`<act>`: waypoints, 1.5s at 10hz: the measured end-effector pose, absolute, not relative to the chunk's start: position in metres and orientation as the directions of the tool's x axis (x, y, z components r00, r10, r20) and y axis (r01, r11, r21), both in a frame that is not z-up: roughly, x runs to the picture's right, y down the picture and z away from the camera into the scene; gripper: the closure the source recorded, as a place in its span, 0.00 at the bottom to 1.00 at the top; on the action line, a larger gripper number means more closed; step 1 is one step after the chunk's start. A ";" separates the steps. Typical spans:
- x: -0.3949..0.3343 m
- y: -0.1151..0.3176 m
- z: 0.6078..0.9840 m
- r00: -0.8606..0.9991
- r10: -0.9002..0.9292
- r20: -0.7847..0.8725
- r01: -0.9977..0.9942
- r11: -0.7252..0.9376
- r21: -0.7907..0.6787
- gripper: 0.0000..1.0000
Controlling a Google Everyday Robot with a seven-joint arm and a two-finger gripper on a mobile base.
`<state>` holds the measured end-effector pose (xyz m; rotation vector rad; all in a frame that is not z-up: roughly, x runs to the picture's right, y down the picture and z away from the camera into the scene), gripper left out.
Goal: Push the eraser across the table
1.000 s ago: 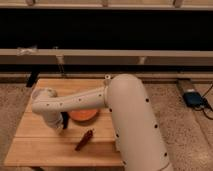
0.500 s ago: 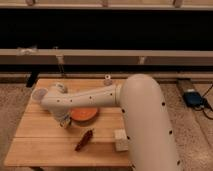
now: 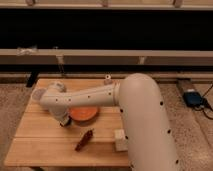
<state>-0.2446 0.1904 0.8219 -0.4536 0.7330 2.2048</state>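
Note:
The light wooden table (image 3: pixel 45 137) fills the lower left. My white arm reaches over it from the right, and its elbow bends near the left side. My gripper (image 3: pixel 64 121) points down at the tabletop just left of the orange bowl (image 3: pixel 84 113). A small dark spot shows at its tip; I cannot tell whether that is the black eraser or part of the gripper. No eraser shows clearly anywhere else; it may be hidden under the arm.
A dark red chili-shaped thing (image 3: pixel 84 140) lies in front of the bowl. A pale beige block (image 3: pixel 120 140) stands at the front right by the arm. A small white object (image 3: pixel 107 78) stands at the far edge. A dark wall and rail run behind.
The arm's thick upper part has swung right and back, uncovering the beige block. The elbow shifted slightly to the right. The gripper has stayed beside the bowl's left rim.

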 end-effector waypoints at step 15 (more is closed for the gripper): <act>-0.229 0.220 0.827 -0.670 0.505 -0.545 -0.737 -0.542 0.404 1.00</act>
